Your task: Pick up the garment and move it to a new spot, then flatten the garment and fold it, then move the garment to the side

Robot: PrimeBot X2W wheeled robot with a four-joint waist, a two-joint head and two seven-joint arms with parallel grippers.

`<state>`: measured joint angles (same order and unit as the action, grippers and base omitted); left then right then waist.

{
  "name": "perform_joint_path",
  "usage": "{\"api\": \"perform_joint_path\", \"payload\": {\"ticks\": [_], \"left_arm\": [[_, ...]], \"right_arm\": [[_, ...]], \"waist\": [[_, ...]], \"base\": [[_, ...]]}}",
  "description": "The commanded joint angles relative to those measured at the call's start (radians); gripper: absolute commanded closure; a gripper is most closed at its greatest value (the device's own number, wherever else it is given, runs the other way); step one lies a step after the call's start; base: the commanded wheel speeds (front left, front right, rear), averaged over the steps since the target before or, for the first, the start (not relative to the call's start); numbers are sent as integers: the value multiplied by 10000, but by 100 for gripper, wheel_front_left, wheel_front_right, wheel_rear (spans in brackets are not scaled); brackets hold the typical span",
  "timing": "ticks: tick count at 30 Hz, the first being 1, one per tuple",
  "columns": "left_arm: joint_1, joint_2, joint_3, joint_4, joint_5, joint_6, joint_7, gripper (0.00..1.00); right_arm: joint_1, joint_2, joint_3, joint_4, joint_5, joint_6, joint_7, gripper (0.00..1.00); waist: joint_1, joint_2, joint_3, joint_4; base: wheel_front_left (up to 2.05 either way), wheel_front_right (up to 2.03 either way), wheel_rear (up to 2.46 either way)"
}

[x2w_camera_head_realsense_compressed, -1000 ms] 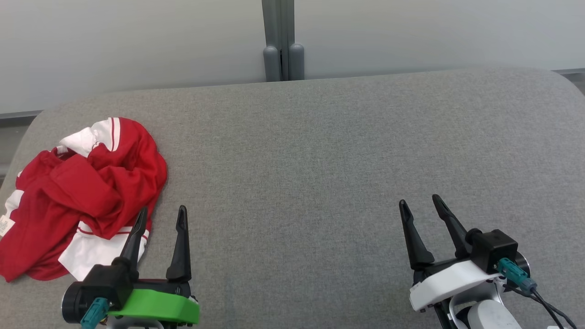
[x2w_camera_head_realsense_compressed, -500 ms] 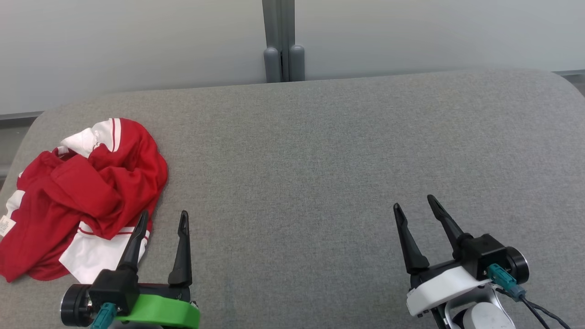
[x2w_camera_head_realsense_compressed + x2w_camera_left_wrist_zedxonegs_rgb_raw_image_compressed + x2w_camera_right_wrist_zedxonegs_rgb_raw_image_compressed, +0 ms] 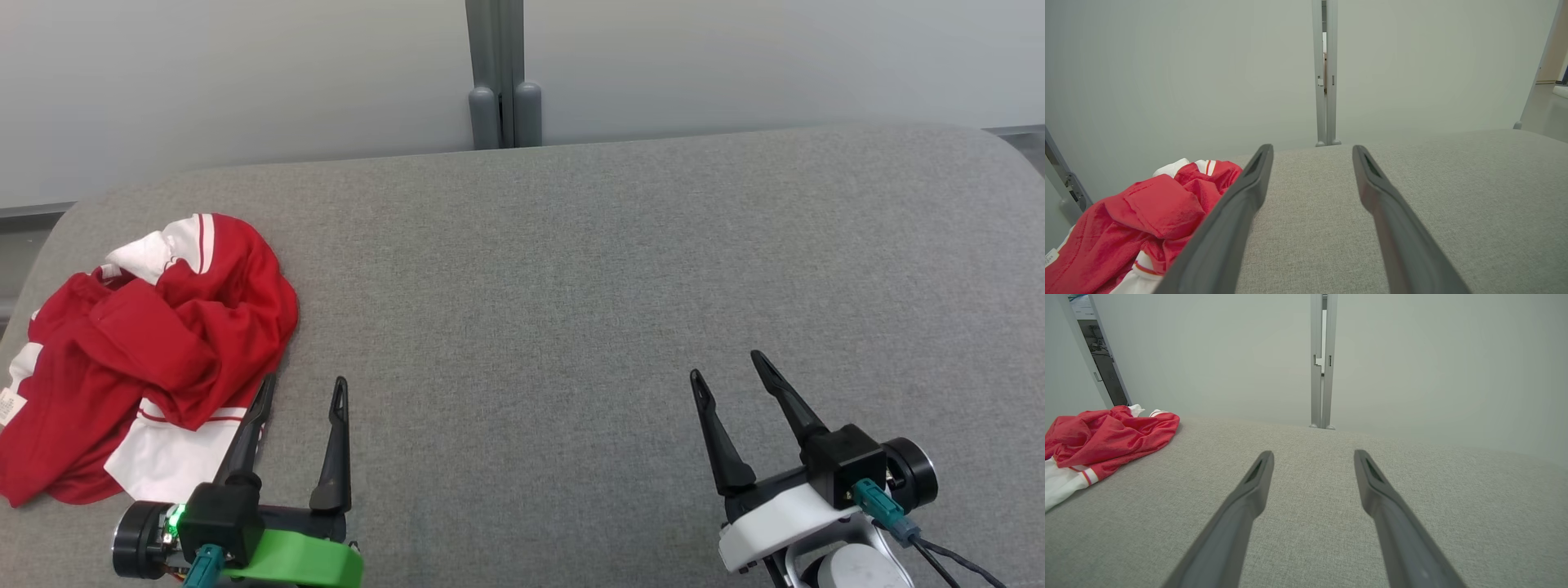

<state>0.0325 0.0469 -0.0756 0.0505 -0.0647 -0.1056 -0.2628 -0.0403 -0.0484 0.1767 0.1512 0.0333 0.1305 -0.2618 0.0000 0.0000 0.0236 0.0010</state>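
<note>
A crumpled red and white garment (image 3: 139,351) lies in a heap at the left end of the grey fabric surface (image 3: 571,269). My left gripper (image 3: 304,384) stands open at the lower left, its left finger just beside the garment's near right edge, nothing between the fingers. In the left wrist view the garment (image 3: 1139,216) sits left of the open left gripper (image 3: 1310,150). My right gripper (image 3: 727,365) is open at the lower right, far from the cloth. The right wrist view has the garment (image 3: 1098,437) at far left and the open right gripper (image 3: 1312,455).
A pale wall runs behind the surface, with a grey vertical post (image 3: 496,73) at its middle. The surface has rounded far corners and drops off at the left beyond the garment. A dark doorway (image 3: 1102,363) shows at the left in the right wrist view.
Both grippers drew back slightly toward the near edge; the left one shifted a little right, the right one a little left. The garment lies as before.
</note>
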Motion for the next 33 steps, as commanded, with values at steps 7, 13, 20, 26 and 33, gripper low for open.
{"api": "perform_joint_path", "payload": {"ticks": [7, 13, 20, 26, 33], "left_arm": [[134, 65, 21, 50, 12, 67, -18, 0], [140, 65, -12, 98, -39, 63, -20, 0], [196, 65, 20, 67, -103, 182, -18, 0], [200, 63, 15, 107, -67, 181, -18, 0], [322, 62, 15, 111, -57, 203, -18, 0]], "right_arm": [[120, -34, 35, 26, 35, 4, -49, 0], [156, -36, 34, 22, 50, 4, -47, 0], [221, -31, 124, -61, 51, 2, -43, 0], [345, -31, 118, -28, 89, 2, -41, 0], [440, -33, 175, -34, 135, 2, -43, 0]], "waist": [[0, 0, -66, 30], [0, 0, -115, 108], [0, 0, -112, 589], [0, 0, -104, 1352], [0, 0, -180, 2248]], "base": [[0, 0, 0], [0, 0, 0], [0, 0, 0], [0, 0, 0], [0, 0, 0]]}}
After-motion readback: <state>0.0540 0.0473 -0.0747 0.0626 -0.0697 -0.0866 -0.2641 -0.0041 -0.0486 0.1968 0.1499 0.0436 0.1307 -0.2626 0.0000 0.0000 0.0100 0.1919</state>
